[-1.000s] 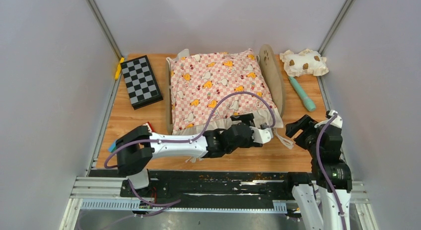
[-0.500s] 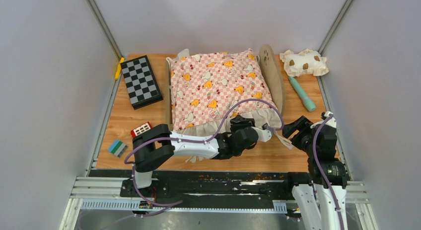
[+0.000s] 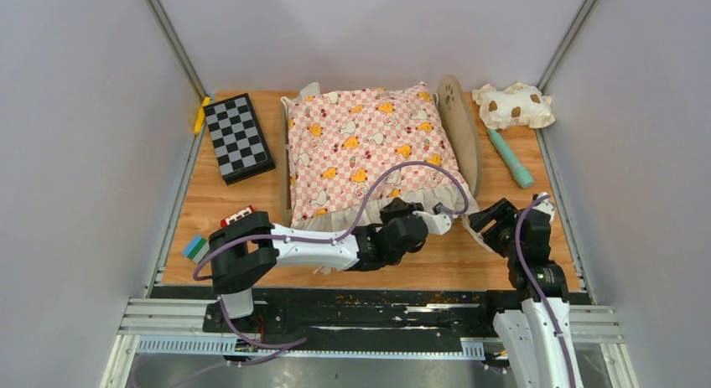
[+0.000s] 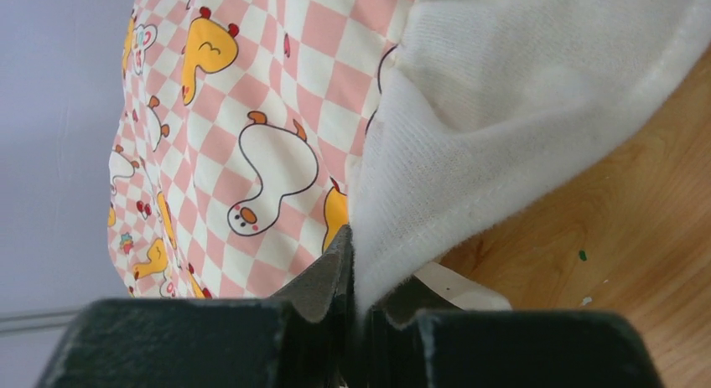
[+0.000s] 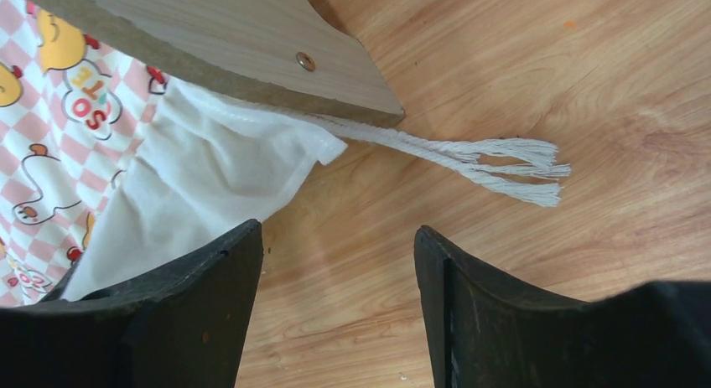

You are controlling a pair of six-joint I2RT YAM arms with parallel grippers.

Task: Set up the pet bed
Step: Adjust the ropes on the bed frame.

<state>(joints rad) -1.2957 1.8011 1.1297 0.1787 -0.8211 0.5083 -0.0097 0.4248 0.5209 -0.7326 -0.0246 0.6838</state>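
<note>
Left claw (image 4: 356,266) is closed narrow on the white ruffle (image 4: 503,111) at the near edge of the pink checkered cushion (image 3: 360,145); in the left wrist view the soft white cloth goes down between the two dark fingers, which nearly meet. The left arm reaches from its base across to the right, low over the table (image 3: 210,205).

The right claw (image 5: 335,254) is wide, with nothing between its fingers. It hangs over bare wood just beside the near right corner of the pet bed (image 3: 461,128). In the right wrist view a wooden board of the bed, with one small screw, is in front of this claw. A white cord with a frayed end (image 5: 503,157) comes out from under that board and lies on the table. The corner of the white ruffle also shows there, close to the right claw's left finger.

The pet bed stands in the middle of the table, toward the far side. Its rounded headboard with the paw-print hole is at the right end. The cushion lies on top and covers almost all of the bed.

A small cream pillow with brown spots (image 3: 513,106) lies at the far right corner, apart from the bed, and a long teal tool (image 3: 510,157) lies between the pillow and the right claw. A black and grey checkerboard (image 3: 238,137) is left of the bed, and a small yellow object (image 3: 201,114) lies beside its far left corner. Two small blocks (image 3: 239,216) are near the left arm.
</note>
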